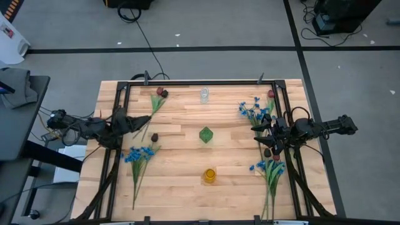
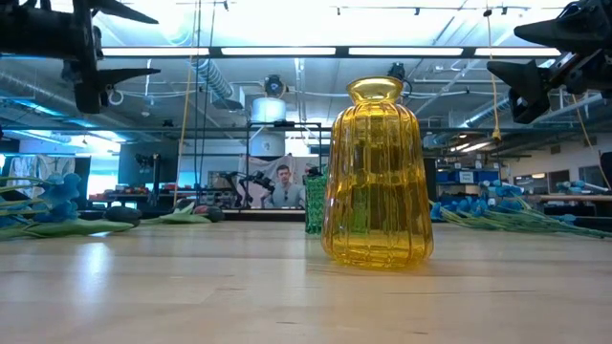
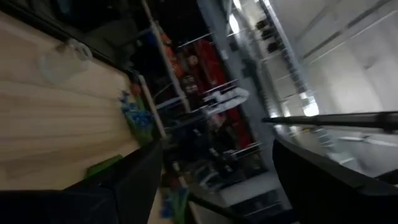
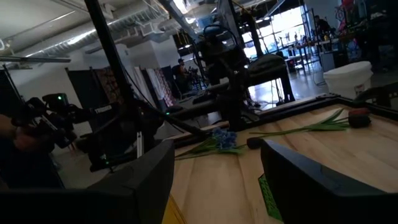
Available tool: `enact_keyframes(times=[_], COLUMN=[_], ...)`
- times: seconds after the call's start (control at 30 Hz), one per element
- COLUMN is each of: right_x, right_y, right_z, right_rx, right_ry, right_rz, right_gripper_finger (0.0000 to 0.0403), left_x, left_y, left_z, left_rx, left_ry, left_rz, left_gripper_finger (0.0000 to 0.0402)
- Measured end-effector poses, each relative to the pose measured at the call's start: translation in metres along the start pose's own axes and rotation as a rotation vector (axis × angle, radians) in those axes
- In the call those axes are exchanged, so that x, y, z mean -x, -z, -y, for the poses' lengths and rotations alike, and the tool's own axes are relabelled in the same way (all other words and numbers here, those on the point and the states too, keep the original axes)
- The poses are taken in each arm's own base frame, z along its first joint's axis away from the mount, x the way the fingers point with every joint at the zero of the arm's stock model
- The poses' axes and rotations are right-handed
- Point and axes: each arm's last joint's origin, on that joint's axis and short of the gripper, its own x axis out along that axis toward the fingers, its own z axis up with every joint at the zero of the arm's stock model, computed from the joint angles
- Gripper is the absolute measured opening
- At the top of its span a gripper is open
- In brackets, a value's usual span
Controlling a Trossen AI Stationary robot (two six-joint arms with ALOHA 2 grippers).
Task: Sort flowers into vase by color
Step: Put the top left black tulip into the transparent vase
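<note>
No sorting is seen done yet: the yellow vase (image 1: pixel 209 175), the green vase (image 1: pixel 205 134) and the clear vase (image 1: pixel 204 95) in a line down the middle of the desk (image 1: pixel 181 187) are all seen without stems, so the whole job is judged left. The flowers are found lying flat to both sides of the green vase: a blue spray (image 1: pixel 139 156) and a few red and dark buds on the left-arm side, two blue sprays (image 1: pixel 252 112) (image 1: pixel 270 167) and a few red and dark buds on the right-arm side. The left claw (image 1: pixel 142 120) is held wide open and empty above the desk left of the green vase, and the right claw (image 1: pixel 261 134) is held partly open and empty to its right, between the two blue sprays.
</note>
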Motion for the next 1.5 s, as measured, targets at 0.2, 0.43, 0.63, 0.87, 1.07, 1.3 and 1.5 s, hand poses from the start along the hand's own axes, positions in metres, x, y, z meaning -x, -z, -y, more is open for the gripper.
enact_keyframes(times=[0.2, 0.43, 0.63, 0.87, 1.07, 1.3, 1.5], right_x=[0.000, 0.000, 0.000, 0.000, 0.000, 0.000, 0.000], right_y=[0.000, 0.000, 0.000, 0.000, 0.000, 0.000, 0.000], right_z=[0.000, 0.000, 0.000, 0.000, 0.000, 0.000, 0.000], right_rx=[0.000, 0.000, 0.000, 0.000, 0.000, 0.000, 0.000], right_ry=[0.000, 0.000, 0.000, 0.000, 0.000, 0.000, 0.000], right_rz=[0.000, 0.000, 0.000, 0.000, 0.000, 0.000, 0.000], right_gripper_finger=[0.0249, 0.0249, 0.0249, 0.0249, 0.0249, 0.0249, 0.0249], left_x=[-0.003, -0.009, -0.013, -0.013, -0.019, -0.041, -0.057], left_y=[-0.008, -0.014, -0.015, -0.025, -0.033, -0.035, -0.047], left_z=[0.023, 0.048, 0.061, 0.072, 0.082, 0.080, 0.069], left_rx=[-0.112, -0.272, -0.410, -0.621, -0.776, -0.883, -0.906], left_ry=[-0.114, -0.254, -0.340, -0.459, -0.467, -0.498, -0.665], left_rz=[-0.052, -0.153, -0.229, -0.314, -0.444, -0.621, -0.683], left_gripper_finger=[0.0309, 0.0309, 0.0309, 0.0309, 0.0309, 0.0309, 0.0309])
